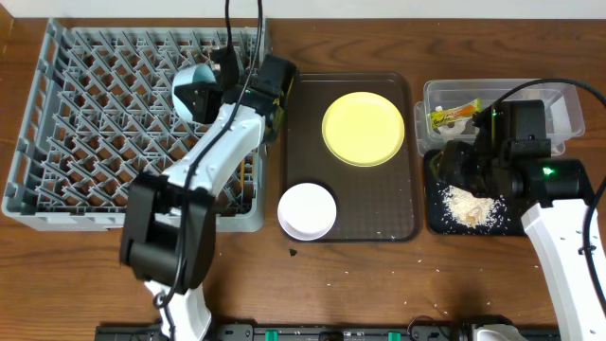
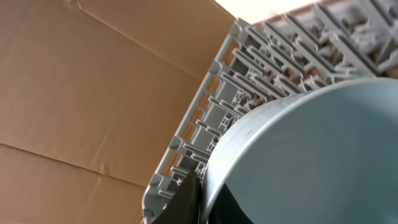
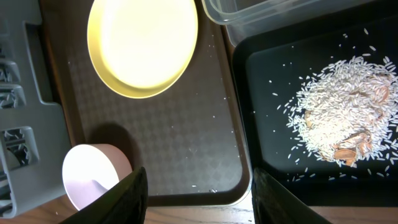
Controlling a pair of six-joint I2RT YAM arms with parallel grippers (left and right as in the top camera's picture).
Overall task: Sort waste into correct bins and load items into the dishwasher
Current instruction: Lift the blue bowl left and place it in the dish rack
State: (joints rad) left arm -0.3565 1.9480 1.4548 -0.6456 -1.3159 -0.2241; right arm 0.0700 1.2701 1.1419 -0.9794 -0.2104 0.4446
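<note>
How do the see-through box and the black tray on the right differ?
The clear box is see-through with taller walls; the black tray is dark and shallow. The clear box holds a crumpled snack wrapper, while the black tray holds a pile of rice. The clear box lies toward the far side of the table, the black tray nearer the front edge. Both are rectangular and sit next to each other, right of the brown tray.

Legible text, labels, brands, numbers, signs: none in any view. Snack wrapper (image 1: 454,115), lying in the clear box (image 1: 561,98): yellow, green and orange printing, too small and crumpled to read.
</note>
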